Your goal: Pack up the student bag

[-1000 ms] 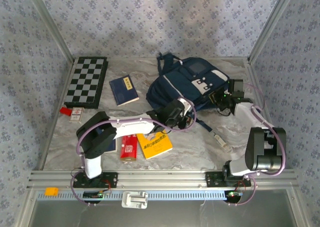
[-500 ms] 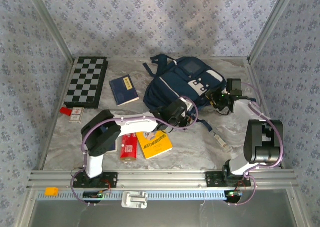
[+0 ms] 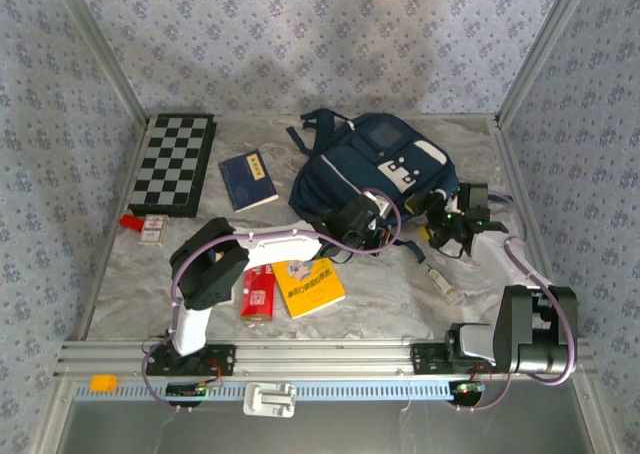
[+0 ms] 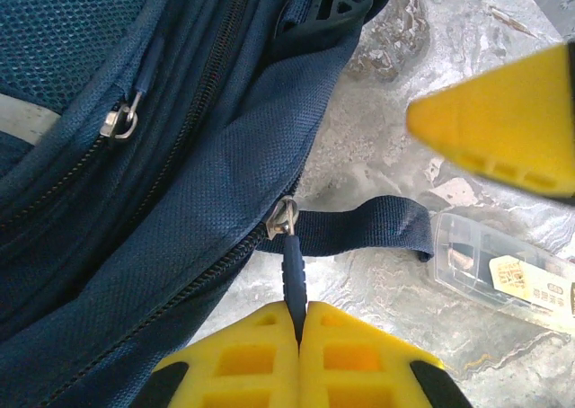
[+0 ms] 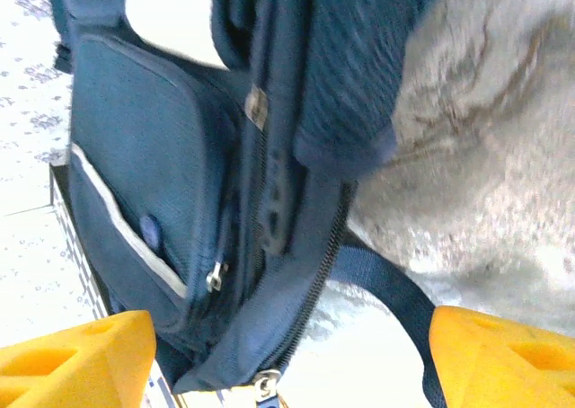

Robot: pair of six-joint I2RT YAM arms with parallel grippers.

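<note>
The student bag (image 3: 370,169) lies flat at the far right-of-centre of the counter (image 3: 380,284), its top toward the back wall. The left gripper (image 4: 298,327) is clenched on the zip pull (image 4: 293,278) at the bag's near edge, probably to run the slider (image 4: 283,219) along and open a compartment for packing. The right gripper (image 5: 289,359) is released, jaws wide on either side of the bag's right corner and grasping nothing. It looks placed to brace the fabric against the pull.

A loose strap (image 4: 368,228) trails just beside the slider and could snag. A clear case (image 4: 503,269) lies near on bare counter. Left of it, the yellow book (image 3: 310,286) and red pack (image 3: 258,292) crowd the left arm, and the bag's right side is near the frame, so open room is mostly between bag and near rail
</note>
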